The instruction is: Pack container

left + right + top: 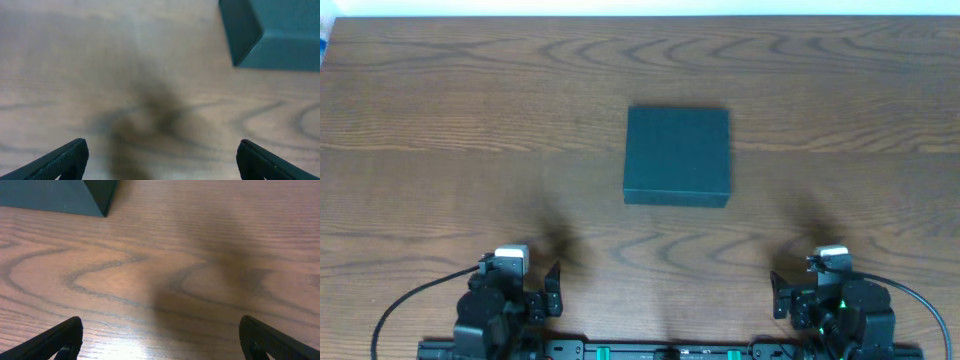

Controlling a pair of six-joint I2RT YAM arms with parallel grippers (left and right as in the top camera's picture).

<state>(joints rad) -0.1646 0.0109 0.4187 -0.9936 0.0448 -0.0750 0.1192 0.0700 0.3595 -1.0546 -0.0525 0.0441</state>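
Note:
The container (677,155) is a dark teal-green square box, lid shut, at the middle of the wooden table. One corner of it shows at the top right of the left wrist view (275,35) and another at the top left of the right wrist view (60,195). My left gripper (542,295) rests at the near left edge, open and empty, with only bare wood between its fingertips (162,157). My right gripper (782,297) rests at the near right edge, open and empty (160,337). Both are well short of the container. No snack packets are in view.
The wooden table (470,120) runs to a pale strip along the far edge (640,8). The arm bases and cables sit at the near edge (660,350).

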